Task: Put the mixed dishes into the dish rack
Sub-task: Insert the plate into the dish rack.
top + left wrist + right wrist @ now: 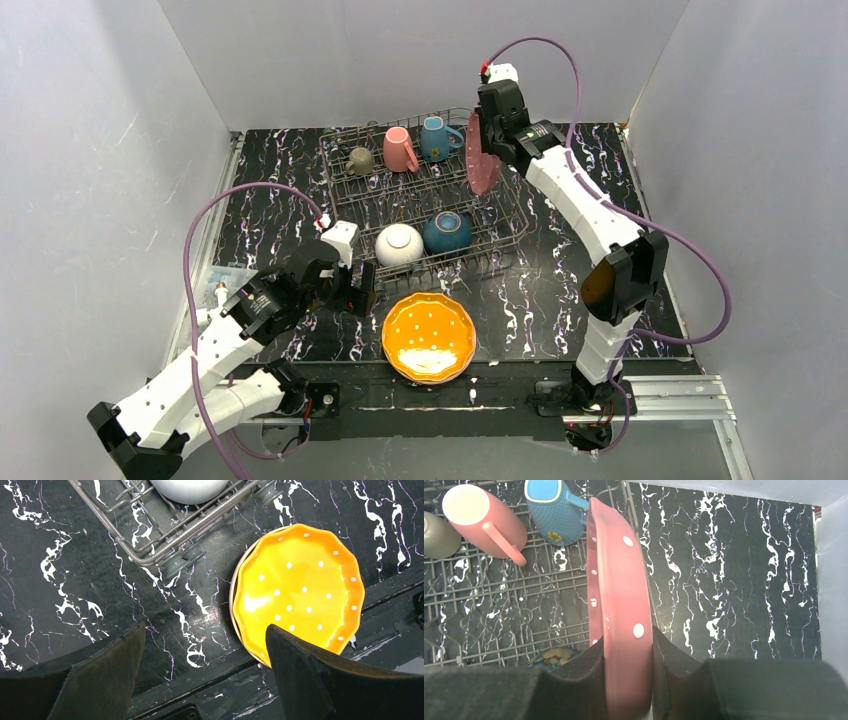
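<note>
So, pink plate (616, 590): you hold it on edge by its near rim, over the right end of the dish rack (335, 180).
Right gripper (626, 652): clamped on that plate, one finger against each face.
Plate axis: it runs away from your wrist, roughly along the rack's right wall, with the tine rows to its left and below.
Lower rim: hidden from you; it may hang above the wire or touch it, hard to say.
Neighbour: the teal mug (554, 510) lies just beside the plate's far rim.
Left gripper (205, 635): jaws spread wide, holding nothing, above the table.
Orange plate (300, 595): flat on the table off the rack's near edge, to your left gripper's right; the left arm is much nearer.
</note>
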{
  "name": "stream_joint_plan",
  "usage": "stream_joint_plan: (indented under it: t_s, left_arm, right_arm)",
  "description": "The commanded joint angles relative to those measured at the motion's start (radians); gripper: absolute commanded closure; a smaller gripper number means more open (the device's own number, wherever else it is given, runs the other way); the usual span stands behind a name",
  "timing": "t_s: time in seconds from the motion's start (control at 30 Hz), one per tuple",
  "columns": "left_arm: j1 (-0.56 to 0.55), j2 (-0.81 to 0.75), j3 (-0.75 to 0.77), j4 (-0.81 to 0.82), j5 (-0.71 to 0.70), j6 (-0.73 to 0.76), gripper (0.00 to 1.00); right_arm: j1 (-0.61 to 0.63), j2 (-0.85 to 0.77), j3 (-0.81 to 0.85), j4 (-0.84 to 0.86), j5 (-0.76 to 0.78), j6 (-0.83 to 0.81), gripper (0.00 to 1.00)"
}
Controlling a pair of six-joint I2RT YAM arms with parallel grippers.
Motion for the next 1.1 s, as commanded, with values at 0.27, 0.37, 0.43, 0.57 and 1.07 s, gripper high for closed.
stream_joint_plan:
  t_s: [0.27, 0.37, 0.43, 0.57, 1.07]
  left_arm:
    - [0.008, 0.007, 0.003, -0.014, -0.028, 0.021, 0.12]
    - [0.009, 0.009, 0.004, -0.014, -0.028, 0.022, 0.12]
    - [0.01, 0.008, 0.003, -0.014, -0.027, 0.022, 0.12]
    - [0.012, 0.013, 0.003, -0.014, -0.027, 0.023, 0.12]
    - [0.024, 0.021, 0.004, -0.014, -0.031, 0.026, 0.12]
  right_arm:
    - [-0.034, 0.046, 0.088, 0.206, 0.028, -0.027, 0.99]
    - [-0.035, 0.062, 0.089, 0.212, 0.025, -0.034, 0.99]
    - [-0.035, 0.072, 0.088, 0.218, 0.025, -0.042, 0.99]
    - [-0.035, 0.092, 0.096, 0.231, 0.023, -0.057, 0.99]
    - [-0.035, 0.186, 0.124, 0.269, 0.009, -0.099, 0.99]
